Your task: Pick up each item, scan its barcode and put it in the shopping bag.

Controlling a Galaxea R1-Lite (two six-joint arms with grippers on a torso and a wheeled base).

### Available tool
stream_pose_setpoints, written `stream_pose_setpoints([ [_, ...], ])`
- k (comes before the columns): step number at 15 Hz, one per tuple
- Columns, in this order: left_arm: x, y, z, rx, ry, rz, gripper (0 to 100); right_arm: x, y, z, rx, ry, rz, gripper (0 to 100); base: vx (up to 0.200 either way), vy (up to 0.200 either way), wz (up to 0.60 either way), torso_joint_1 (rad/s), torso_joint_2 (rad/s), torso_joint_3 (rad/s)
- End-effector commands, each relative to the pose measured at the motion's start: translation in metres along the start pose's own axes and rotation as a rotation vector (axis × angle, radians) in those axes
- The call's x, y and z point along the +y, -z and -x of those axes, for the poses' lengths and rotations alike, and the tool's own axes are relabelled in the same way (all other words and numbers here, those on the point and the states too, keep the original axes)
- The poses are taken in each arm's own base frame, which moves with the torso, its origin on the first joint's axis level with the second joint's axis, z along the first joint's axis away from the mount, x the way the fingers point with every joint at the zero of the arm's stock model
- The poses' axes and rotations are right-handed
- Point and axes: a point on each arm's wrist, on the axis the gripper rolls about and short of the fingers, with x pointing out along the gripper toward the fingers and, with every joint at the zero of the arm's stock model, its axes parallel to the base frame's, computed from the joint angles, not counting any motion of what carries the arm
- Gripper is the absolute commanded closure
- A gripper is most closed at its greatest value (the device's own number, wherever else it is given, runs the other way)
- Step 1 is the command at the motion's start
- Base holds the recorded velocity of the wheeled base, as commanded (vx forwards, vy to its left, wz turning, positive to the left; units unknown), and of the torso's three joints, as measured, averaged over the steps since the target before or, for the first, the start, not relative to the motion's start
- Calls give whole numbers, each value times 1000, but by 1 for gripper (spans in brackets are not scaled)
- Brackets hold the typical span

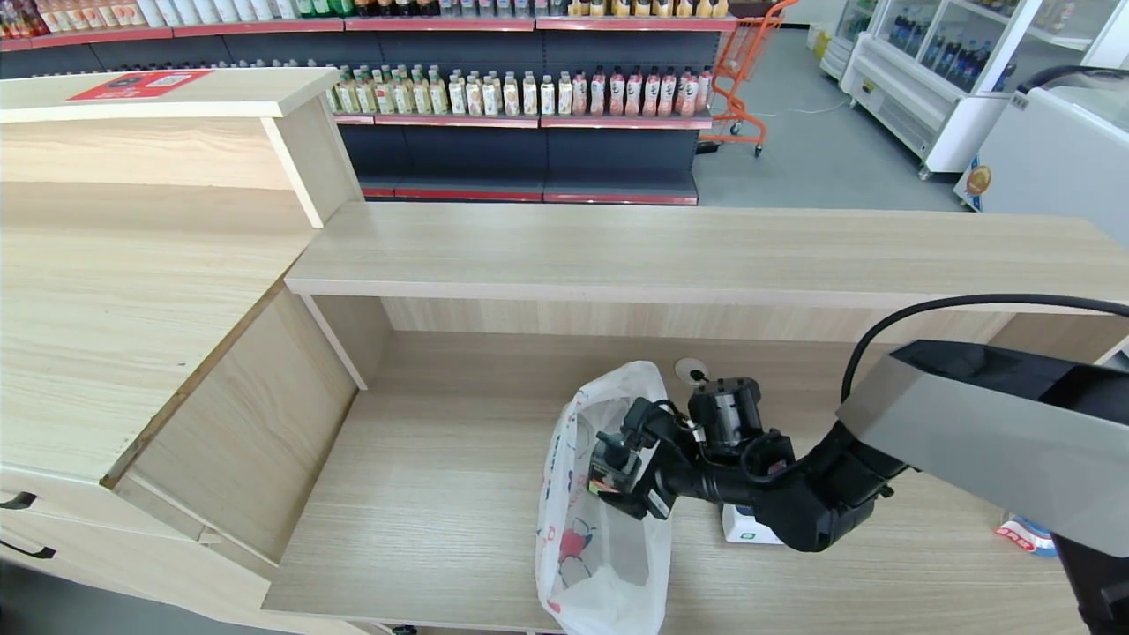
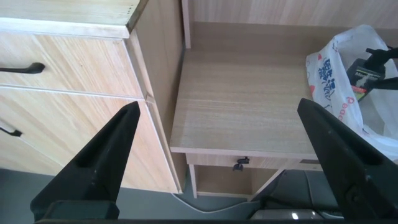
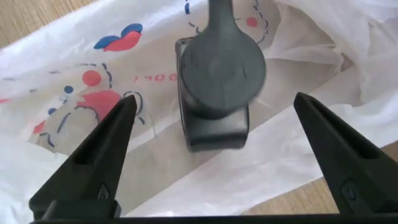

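The right jaws are standing wide apart at the mouth of the white plastic shopping bag with red and blue cartoon prints (image 1: 564,441), and they are gripping nothing. Straight ahead of them, inside the bag and centred on the gap, a dark grey object with a round head above a blocky black body (image 3: 219,68) is lying on the thin plastic. As far as I am judging, its long axis is running crosswise to the line between the two fingertips. The bag is resting on the pale wooden surface (image 1: 423,511), a little left of its middle. The left jaws are also standing wide open and empty, off the near left edge of the surface beside the pale wooden drawers (image 2: 62,93), well apart from the bag. A small white box with a green mark (image 1: 745,526) is sitting just right of the bag, partly under the right arm, and a red, white and blue packet (image 1: 1023,534) is lying further right. I am judging the right arm to be the nearer one to both. The right wrist view is giving the inside of the bag, while the head view is giving the places of the box and the packet.
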Motion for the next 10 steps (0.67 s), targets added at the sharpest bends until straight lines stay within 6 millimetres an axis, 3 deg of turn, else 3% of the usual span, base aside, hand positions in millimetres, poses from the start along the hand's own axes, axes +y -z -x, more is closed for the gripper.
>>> stream_pose_setpoints([
  [1, 0, 0, 0, 0, -1, 0, 0, -10, -29, 26, -62, 31, -118, 0, 0, 0, 0, 0, 0, 0],
  [3, 0, 0, 0, 0, 0, 0, 0, -19, -56, 55, -109, 50, -311, 0, 0, 0, 0, 0, 0, 0],
  [4, 0, 0, 0, 0, 0, 0, 0, -33, -61, 80, -99, 83, -453, 0, 0, 0, 0, 0, 0, 0],
  [7, 0, 0, 0, 0, 0, 0, 0, -59, -58, 153, -79, 197, -638, 0, 0, 0, 0, 0, 0, 0],
  [10, 0, 0, 0, 0, 0, 0, 0, -55, -47, 226, -106, 331, -655, 0, 0, 0, 0, 0, 0, 0],
])
